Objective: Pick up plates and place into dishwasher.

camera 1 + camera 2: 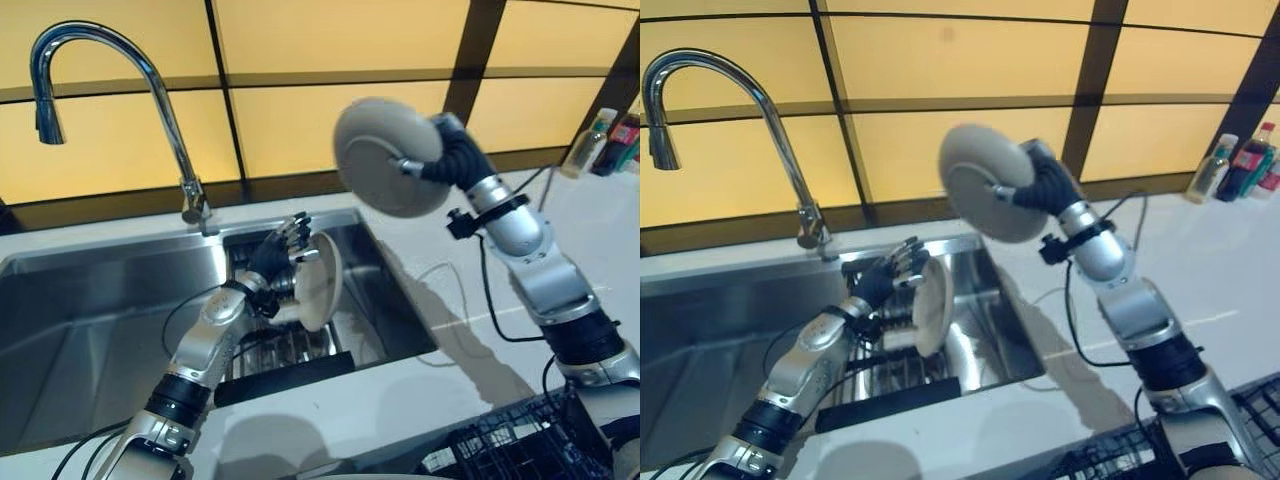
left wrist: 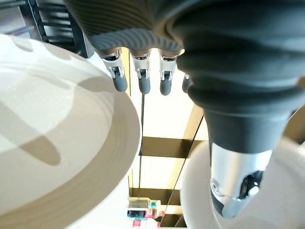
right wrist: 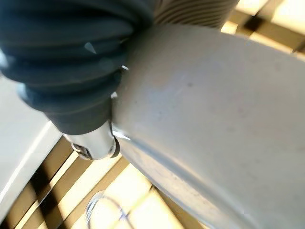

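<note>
Right hand (image 1: 425, 165) clamping round matte grey plate (image 1: 385, 155), left hand (image 1: 283, 248) fingers straight beside cream plate (image 1: 318, 280)

- You get no readable text, number or sign anywhere.
- Small coloured-label plastic bottles (image 1: 1240, 160) at the white counter's far right: print too small to read.

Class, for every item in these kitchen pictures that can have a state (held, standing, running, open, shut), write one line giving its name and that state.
Round grey plate: held up in the air, tilted on edge.
Right hand: shut on the grey plate.
Round white plate: standing on edge in the sink.
Left hand: open, fingers straight, against the white plate.
Curved chrome tap: off, no water running.
Steel sink: no standing water seen.
Black wire dishwasher rack: open, no plates visible.
</note>
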`<state>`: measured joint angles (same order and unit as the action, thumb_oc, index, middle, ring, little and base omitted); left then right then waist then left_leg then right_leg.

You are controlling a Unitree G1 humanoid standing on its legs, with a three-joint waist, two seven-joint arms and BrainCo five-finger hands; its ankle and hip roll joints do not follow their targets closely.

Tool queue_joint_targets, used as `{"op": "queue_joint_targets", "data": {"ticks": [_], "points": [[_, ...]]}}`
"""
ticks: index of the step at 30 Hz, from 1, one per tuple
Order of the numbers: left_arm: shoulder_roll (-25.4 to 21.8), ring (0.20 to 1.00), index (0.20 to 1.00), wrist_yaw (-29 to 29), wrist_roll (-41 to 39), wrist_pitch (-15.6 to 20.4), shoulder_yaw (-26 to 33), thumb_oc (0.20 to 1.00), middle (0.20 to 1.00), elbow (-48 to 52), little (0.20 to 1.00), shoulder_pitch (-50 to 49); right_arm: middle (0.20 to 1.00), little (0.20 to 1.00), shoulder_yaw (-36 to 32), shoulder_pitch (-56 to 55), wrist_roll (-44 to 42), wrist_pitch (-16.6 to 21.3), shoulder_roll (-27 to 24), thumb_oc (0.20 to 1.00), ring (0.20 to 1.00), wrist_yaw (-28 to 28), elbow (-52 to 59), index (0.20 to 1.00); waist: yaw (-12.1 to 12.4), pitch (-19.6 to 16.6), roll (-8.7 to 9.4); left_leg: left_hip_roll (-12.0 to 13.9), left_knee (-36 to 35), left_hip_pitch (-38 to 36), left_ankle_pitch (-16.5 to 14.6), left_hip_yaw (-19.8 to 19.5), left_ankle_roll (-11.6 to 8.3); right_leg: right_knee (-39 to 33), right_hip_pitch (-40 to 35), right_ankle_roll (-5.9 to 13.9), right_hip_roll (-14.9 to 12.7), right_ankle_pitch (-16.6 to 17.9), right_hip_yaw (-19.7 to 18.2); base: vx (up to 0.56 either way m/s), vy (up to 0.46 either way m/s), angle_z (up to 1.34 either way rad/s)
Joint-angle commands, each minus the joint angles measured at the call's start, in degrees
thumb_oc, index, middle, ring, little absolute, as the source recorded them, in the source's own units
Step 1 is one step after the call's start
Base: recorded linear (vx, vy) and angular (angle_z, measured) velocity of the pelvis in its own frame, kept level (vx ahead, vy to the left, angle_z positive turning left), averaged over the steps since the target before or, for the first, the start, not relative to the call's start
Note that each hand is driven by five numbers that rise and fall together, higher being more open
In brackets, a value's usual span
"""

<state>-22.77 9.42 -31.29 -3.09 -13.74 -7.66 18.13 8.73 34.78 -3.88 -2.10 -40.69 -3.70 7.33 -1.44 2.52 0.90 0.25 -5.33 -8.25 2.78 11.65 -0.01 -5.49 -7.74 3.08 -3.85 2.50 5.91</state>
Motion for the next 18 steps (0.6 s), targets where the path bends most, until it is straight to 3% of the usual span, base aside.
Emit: {"op": "queue_joint_targets", "data": {"ticks": [1,10,18], "points": [[-2.27,1.000,1.000,1.11,-2.94,2.76,3.25,1.000,1.000,0.14,1.000,2.32,0.200,0.200,-5.33,-0.12,1.32,3.88,-4.07,0.200,0.200,-5.92,-0.48,0.200,-1.12,-2.93,0.32,-0.74,2.82,-1.40,-9.69,0.56,0.16,0.66,1.77,2.90,0.25,-2.59,0.28,-0.03,-0.033,-0.13],[-6.69,1.000,1.000,3.07,-4.42,2.12,9.13,1.000,1.000,-2.41,1.000,1.21,0.200,0.200,-15.11,-9.82,-0.81,4.10,-8.93,0.200,0.200,-8.61,-0.54,0.200,-5.34,-3.71,-0.68,-1.02,1.50,-1.91,-9.83,3.92,0.67,0.60,4.50,3.56,0.81,-1.34,-3.48,-0.02,-0.027,-0.24],[-8.55,1.000,1.000,3.91,-2.52,2.82,14.92,1.000,1.000,-3.69,1.000,-0.96,0.200,0.200,-24.06,-24.92,-1.26,3.94,-7.07,0.200,0.200,-6.99,-0.31,0.200,-9.22,-3.87,-1.79,-1.48,0.96,-2.80,-10.83,6.92,2.00,1.11,6.40,4.09,1.40,-0.89,-7.54,0.00,-0.028,-0.19]]}}
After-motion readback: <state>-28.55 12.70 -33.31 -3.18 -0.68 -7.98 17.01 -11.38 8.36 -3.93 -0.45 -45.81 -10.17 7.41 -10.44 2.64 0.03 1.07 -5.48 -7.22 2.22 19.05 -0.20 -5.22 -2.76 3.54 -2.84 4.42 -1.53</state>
